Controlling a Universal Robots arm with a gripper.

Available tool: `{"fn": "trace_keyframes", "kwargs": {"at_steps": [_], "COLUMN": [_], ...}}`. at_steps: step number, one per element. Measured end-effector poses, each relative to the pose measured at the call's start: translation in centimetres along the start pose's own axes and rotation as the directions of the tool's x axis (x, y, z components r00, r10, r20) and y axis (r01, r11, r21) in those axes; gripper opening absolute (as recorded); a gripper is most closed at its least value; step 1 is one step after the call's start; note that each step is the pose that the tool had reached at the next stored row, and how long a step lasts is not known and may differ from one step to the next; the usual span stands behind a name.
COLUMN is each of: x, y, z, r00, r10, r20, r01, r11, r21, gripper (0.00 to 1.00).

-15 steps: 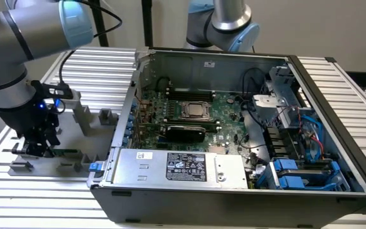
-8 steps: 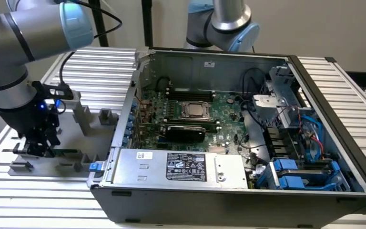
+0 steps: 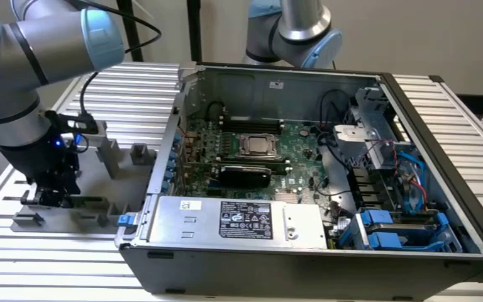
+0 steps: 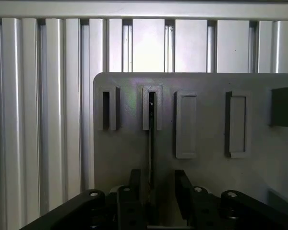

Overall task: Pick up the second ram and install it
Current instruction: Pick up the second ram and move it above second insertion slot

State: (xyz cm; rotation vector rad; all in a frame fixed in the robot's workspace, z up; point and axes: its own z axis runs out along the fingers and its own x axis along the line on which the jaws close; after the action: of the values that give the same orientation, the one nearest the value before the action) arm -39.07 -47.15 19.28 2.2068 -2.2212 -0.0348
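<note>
Robot arms [image 3: 23, 82]: two. Computer case [image 3: 309, 270]: one, holding one motherboard [image 3: 296, 141], one processor [image 3: 258, 146], one power supply [image 3: 300, 220]. Gray fixture plate [image 4: 125, 158]: one, with four raised slot blocks [image 4: 186, 124] in row. Memory stick [image 4: 151, 143]: one. Gripper [image 4: 157, 178]: one, two fingers [image 4: 183, 184].

In the wrist view the second ram [image 4: 151, 143] stands on edge between the fingers [image 4: 135, 184] of the gripper [image 4: 157, 175], with a gap on either side. Raised fixture blocks [image 4: 186, 125] flank its slot, with bare fixture plate [image 4: 120, 153] between them. In the exterior view the wall of the computer case [image 3: 168, 145] rises just beside the plate. The case is open on top, though cables [image 3: 409, 173] crowd its inside at the exterior view's right.
</note>
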Motion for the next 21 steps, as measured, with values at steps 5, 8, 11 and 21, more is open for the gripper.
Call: {"fn": "trace_keyframes", "kwargs": {"at_steps": [5, 8, 11, 21], "x": [-0.01, -0.01, -0.01, -0.01], "y": [0.00, 0.00, 0.00, 0.00], "z": [0.03, 0.03, 0.03, 0.03], "r00": [1.0000, 1.0000, 1.0000, 1.0000], "r10": [0.000, 0.000, 0.000, 0.002], "r20": [-0.0004, -0.0008, -0.0011, -0.0012], "r01": [0.000, 0.000, 0.000, -0.002], "r11": [1.0000, 1.0000, 1.0000, 1.0000], "r21": [0.0003, 0.0003, 0.0003, 0.0004], "gripper": [0.00, 0.00, 0.00, 0.00]}}
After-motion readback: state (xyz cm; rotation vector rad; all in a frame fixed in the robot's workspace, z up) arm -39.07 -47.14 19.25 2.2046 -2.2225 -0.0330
